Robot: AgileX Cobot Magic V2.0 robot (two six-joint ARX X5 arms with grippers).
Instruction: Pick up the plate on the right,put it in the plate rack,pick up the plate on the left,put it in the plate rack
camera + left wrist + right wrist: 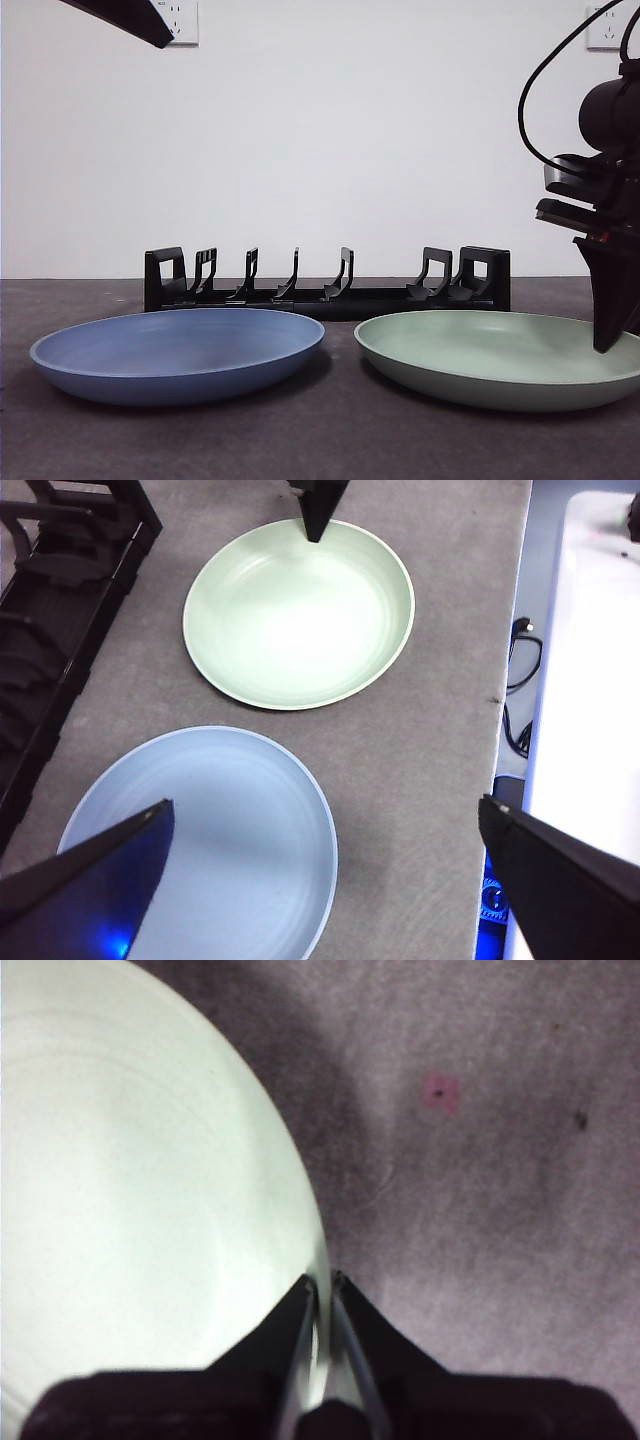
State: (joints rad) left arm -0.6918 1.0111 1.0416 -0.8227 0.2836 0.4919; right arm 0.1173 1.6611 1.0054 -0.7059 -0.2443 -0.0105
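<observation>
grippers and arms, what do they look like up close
Both grippers have two black, wedge-shaped jaws tapering to points. The right gripper hangs from a bulky black wrist housing with grey plates, small red marks and a looping black cable. The left gripper shows a blue glow on one jaw.

black plate rack (327, 285) sits low and long across the table, blocky square ends, row of curved upright dividers between them, all slots bare. blue plate (178, 354) lies flat in front of the rack's left half, shallow, round, right way up, just apart from the rack. green plate (500, 358) lies flat in front of the rack's right half, same shape, pale green, right way up, small gap from the blue plate. green plate's far-right rim sits pinched between two thin black jaws, seen close in the right wrist view (150, 1210)
</observation>
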